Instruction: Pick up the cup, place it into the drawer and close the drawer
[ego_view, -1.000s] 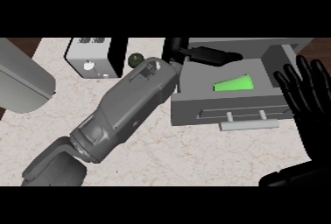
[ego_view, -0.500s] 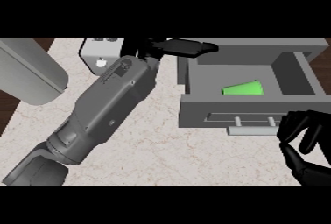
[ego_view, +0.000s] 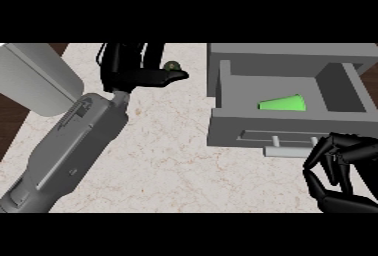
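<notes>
Right hand (ego_view: 341, 170) curled by drawer (ego_view: 288, 131) handle — green cup (ego_view: 283, 103) inside.

I can read no text, number or brand anywhere from here. The only mark that looks like lettering is a dark, logo-like patch on the grey left forearm (ego_view: 74, 140), at about nine o'clock in the head view, and I cannot make out any characters in it. The open drawer (ego_view: 288, 107), at about two o'clock, shows plain grey walls and a plain front, and the counter (ego_view: 184, 165) carries only its marbled pattern.
</notes>
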